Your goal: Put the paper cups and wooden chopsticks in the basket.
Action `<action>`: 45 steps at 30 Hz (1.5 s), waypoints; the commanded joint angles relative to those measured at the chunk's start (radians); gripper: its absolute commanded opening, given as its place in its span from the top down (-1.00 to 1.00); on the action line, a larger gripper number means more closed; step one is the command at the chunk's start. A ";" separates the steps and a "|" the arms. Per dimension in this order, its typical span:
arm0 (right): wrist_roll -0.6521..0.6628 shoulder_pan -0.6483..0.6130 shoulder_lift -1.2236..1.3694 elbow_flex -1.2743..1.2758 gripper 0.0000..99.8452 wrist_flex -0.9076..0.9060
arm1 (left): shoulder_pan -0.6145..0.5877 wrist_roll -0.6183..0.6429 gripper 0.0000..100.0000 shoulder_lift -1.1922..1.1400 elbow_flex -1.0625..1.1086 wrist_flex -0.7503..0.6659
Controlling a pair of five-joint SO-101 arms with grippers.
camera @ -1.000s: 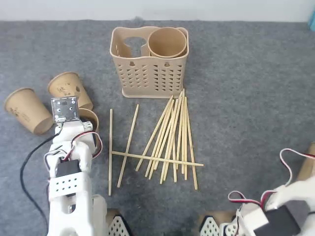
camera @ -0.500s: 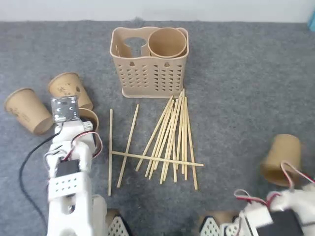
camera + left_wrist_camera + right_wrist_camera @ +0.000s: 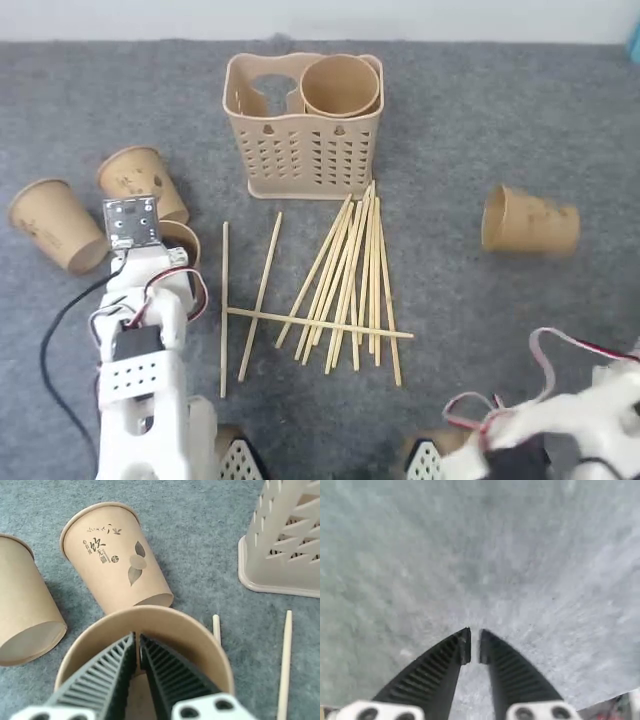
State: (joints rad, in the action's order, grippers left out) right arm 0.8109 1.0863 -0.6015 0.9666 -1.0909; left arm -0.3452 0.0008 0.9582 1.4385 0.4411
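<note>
Fingers [image 3: 112,667] of the left gripper [image 3: 136,639] are standing almost closed, with only a thin slit between them, at the mouth of a paper cup [image 3: 150,622]; I cannot tell if they are touching it. A second cup [image 3: 117,555] and a third cup [image 3: 22,610] are lying just beside it. The right gripper [image 3: 474,632] is hanging over the grey mat [image 3: 470,540] with its fingers [image 3: 442,667] nearly together, holding nothing. A fourth cup [image 3: 530,222] is lying on its side, well apart from the basket [image 3: 300,150]. The wooden chopsticks [image 3: 345,285] are lying scattered in front of the basket, some tips reaching its base. A fifth cup [image 3: 340,85] is standing in its right-hand compartment.
</note>
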 commanded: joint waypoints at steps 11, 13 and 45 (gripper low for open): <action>-0.377 -0.529 -0.430 -0.072 0.67 0.182 | -0.002 -0.011 0.97 -0.029 -0.002 -0.003; -0.413 -0.570 -0.351 -0.109 0.70 0.186 | -0.002 -0.011 0.97 -0.029 -0.002 -0.003; -0.643 -1.043 0.759 -1.241 0.68 -0.197 | 0.000 -0.011 0.97 -0.029 -0.005 -0.009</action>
State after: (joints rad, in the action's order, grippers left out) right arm 0.1772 0.0829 0.1550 -0.2225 -1.2950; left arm -0.3452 0.0008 0.9582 1.4385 0.4411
